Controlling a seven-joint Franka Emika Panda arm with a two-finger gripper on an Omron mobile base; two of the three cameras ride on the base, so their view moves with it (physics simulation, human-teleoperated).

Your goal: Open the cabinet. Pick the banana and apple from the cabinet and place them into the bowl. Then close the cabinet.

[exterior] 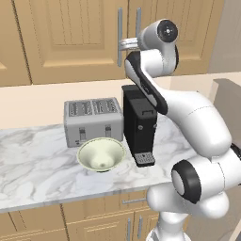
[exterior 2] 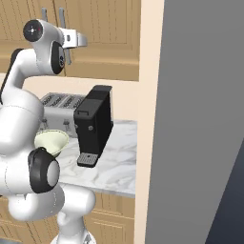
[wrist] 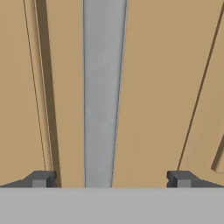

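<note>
Pincer (wrist: 108, 178) raised at the cabinet (exterior: 70, 42), tips spread wide apart, a bar handle between them, not yet gripped. Hand view: silver bar handle (wrist: 104, 87) runs straight ahead of the pincer, lying between the two tips, nearer the left one; no contact visible. Both cabinet doors shut; a second bar handle (exterior: 138, 21) stands just beside the one the pincer faces. Banana and apple can't be seen behind the closed doors. Below the pincer, on the marble bench (exterior: 37, 169): bowl (exterior: 100, 154), pale cream-green, upright, nothing in it, well below and slightly to the left of the pincer in the left base view. Silver toaster (exterior: 92, 120) just behind the bowl. Black coffee machine (exterior: 139, 122) beside the toaster, almost directly under the pincer.
</note>
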